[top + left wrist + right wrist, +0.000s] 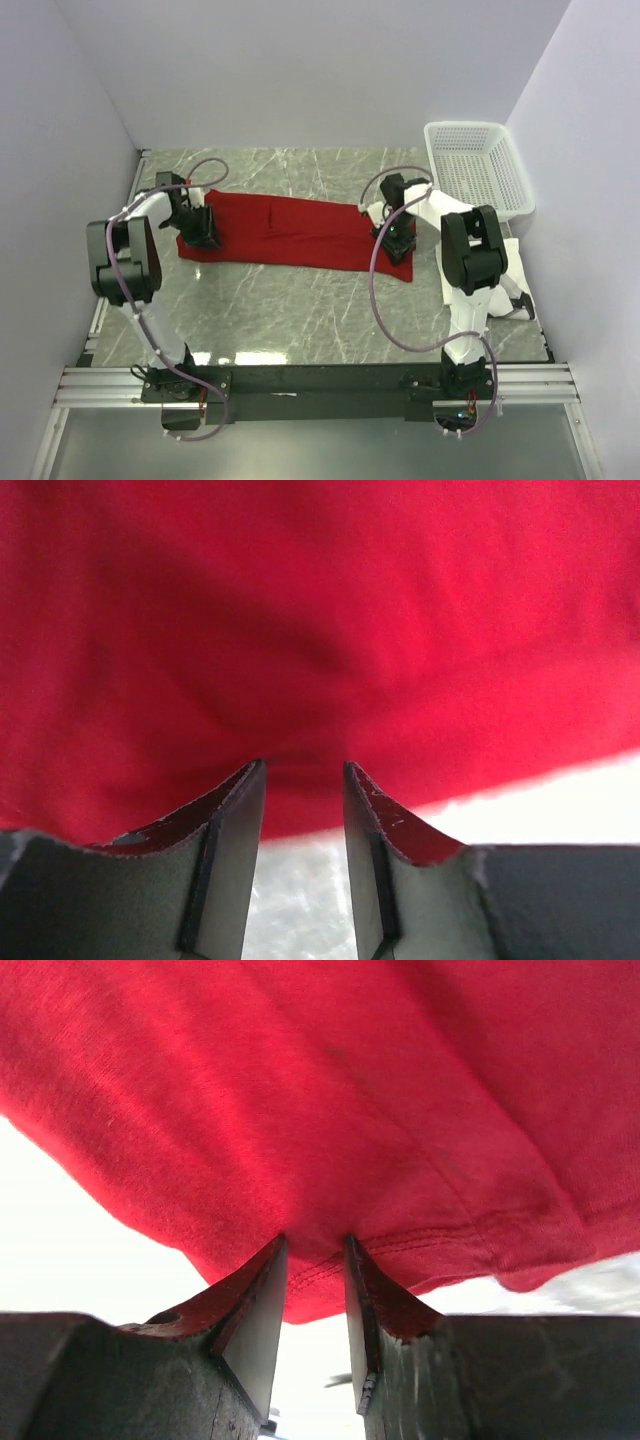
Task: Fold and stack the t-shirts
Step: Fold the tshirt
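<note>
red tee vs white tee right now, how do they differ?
The red t-shirt is stretched in a long band across the middle; the white t-shirt sits compact at the far right. Red lies with its ends under the left gripper and right gripper; white has no gripper on it. Both are plain, unprinted fabric.

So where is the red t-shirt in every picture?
Top external: the red t-shirt stretches across the table, between the left gripper and right gripper.
Left wrist: it fills the upper picture, under the left gripper.
Right wrist: it fills the top, hem under the right gripper.
Shared landmark: the grippers over its ends.
</note>
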Robot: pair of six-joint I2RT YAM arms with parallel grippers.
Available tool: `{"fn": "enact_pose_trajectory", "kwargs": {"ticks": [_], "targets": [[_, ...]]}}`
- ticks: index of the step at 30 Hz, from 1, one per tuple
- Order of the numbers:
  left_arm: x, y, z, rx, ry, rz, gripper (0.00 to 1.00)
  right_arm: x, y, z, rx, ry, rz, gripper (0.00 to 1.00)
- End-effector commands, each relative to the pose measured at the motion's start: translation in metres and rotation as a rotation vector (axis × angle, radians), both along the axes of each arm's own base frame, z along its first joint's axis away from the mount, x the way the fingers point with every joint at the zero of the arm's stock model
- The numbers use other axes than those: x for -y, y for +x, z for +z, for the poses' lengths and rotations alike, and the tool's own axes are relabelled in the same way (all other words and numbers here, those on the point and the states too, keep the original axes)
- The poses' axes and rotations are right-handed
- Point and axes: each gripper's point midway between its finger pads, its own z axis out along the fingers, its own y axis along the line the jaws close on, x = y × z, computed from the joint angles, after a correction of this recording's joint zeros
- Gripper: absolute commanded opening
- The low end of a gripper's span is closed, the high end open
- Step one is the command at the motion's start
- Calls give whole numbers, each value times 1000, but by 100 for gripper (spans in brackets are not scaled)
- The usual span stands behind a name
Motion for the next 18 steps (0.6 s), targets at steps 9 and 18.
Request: {"fn": "enact_pose_trajectory", "kwargs": {"ticks": [9, 18], "targets": [[-41, 221, 33, 311, 137, -38, 44, -91, -124, 45, -206, 297, 294, 40], [-6, 191, 139, 612, 61, -74, 63, -97, -80, 59, 29, 262, 419, 40]]}}
